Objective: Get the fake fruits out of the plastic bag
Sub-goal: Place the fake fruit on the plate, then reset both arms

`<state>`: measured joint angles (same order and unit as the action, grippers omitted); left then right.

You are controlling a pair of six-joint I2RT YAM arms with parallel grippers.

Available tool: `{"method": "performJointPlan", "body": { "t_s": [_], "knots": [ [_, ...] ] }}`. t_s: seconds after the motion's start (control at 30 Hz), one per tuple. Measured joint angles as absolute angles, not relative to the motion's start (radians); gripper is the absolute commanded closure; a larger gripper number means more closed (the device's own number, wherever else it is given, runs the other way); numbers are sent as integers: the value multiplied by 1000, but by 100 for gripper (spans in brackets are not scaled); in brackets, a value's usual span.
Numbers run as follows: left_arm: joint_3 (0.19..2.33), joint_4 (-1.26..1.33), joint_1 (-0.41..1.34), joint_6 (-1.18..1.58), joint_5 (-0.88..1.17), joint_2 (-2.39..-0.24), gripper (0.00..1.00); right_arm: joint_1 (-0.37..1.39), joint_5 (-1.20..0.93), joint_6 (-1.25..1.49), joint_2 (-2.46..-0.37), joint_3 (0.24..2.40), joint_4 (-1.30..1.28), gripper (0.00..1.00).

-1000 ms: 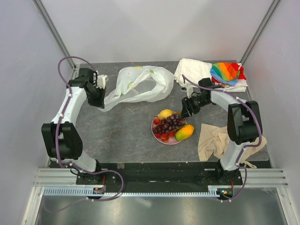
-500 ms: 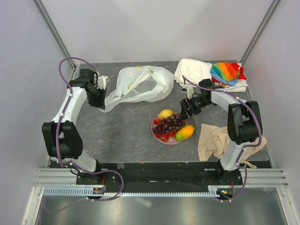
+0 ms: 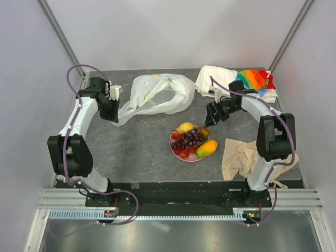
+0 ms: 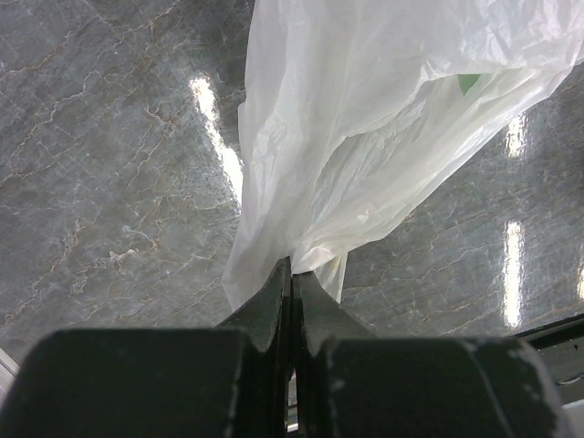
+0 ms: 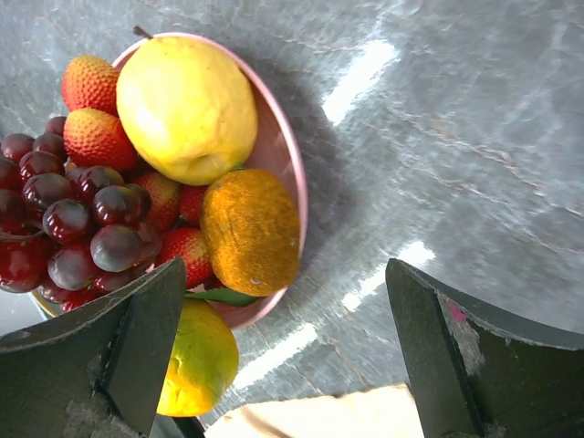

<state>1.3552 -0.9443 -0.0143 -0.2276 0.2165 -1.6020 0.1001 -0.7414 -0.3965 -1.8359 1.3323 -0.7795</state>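
Translucent white plastic, thin and crinkled: the plastic bag (image 3: 157,94), slumped on the far left part of the grey marbled table (image 3: 136,152), with a tapering corner stretched out towards the left. Faint green print just visible on the film in the left wrist view.

Left gripper (image 4: 291,269) at that stretched near-left corner, low over the table. Jaws pressed together on a fold of the film, with the sheet fanning up and away from the pinch.

Fake fruits (image 3: 191,139) heaped on a round pink plate (image 5: 294,173) near the middle of the table, to the right of the bag and nearer than it, well apart from the plastic. Within the heap:
- Yellow pear (image 5: 187,105) on the far side.
- Dark purple grape bunch (image 5: 73,219) across the centre.
- Bumpy red fruits (image 5: 91,109) on the left, touching both pear and grapes.
- Small orange (image 5: 251,228) against the plate's far right rim.
- Orange-green mango (image 3: 206,148) at the near right edge.

Right gripper (image 3: 209,116) held above the table just beyond the plate's far right edge. Jaws spread wide, gripping nothing and touching no fruit. Small orange and plate rim showing between the two black fingers (image 5: 137,338) in the right wrist view.

White cloth (image 3: 215,79) bunched at the far right, with a rainbow-striped cloth (image 3: 253,80) lying on it. Beige cloth (image 3: 241,157) crumpled at the near right, close to the plate but apart from it.
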Motion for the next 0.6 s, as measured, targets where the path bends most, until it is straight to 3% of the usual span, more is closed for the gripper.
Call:
{"method": "performJointPlan", "body": {
  "t_s": [0.2, 0.33, 0.37, 0.5, 0.6],
  "knots": [
    [1356, -943, -14, -227, 219, -1607, 97, 65, -683, -393, -1836, 1436, -796, 2],
    [1382, -945, -14, -226, 230, -1608, 63, 38, -598, -383, -1807, 1499, -734, 2],
    [1398, -944, -14, -226, 239, -1608, 50, 35, -568, -378, -1787, 1501, -710, 2],
    [1491, -935, -14, -217, 258, -1605, 30, 36, -454, -339, -1714, 1532, -647, 2],
    [1550, -917, -14, -210, 269, -1588, 21, 41, -352, -287, -1688, 1579, -612, 2]
  ]
}}
